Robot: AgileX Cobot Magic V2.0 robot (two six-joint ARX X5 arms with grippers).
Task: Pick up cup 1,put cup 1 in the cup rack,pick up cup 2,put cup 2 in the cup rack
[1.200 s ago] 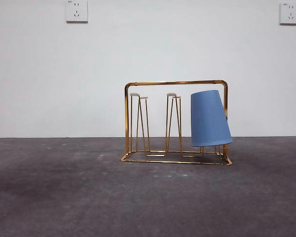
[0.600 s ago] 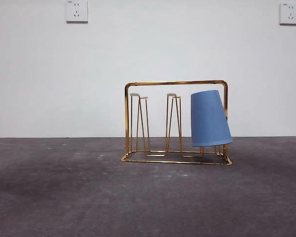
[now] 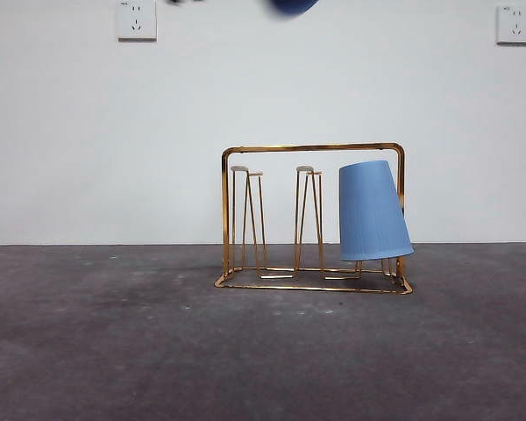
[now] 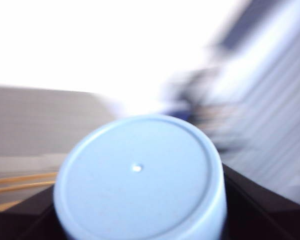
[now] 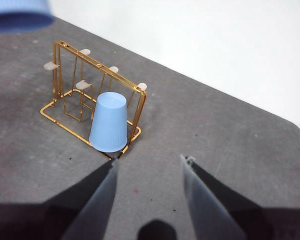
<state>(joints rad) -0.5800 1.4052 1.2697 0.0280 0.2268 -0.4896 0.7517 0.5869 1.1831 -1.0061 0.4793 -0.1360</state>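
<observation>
Gold wire cup rack point(image 3: 313, 217) on grey tabletop point(image 3: 114, 351) already carries cup 1 point(image 3: 373, 212), mouth down over an end peg, long axis near upright w/ slight lean. Cup 2 point(image 4: 140, 180) is clamped between left gripper point(image 4: 140, 220) fingers, base toward the wrist cam, high above rack; racking it remains. Right gripper point(image 5: 147, 200) idle, fingers apart, nothing held.

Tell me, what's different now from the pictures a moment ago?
A second blue cup, held in the left gripper, has just poked into the top edge of the front view. The cup rack and the first blue cup hanging on it haven't moved. The right gripper waits open.
</observation>
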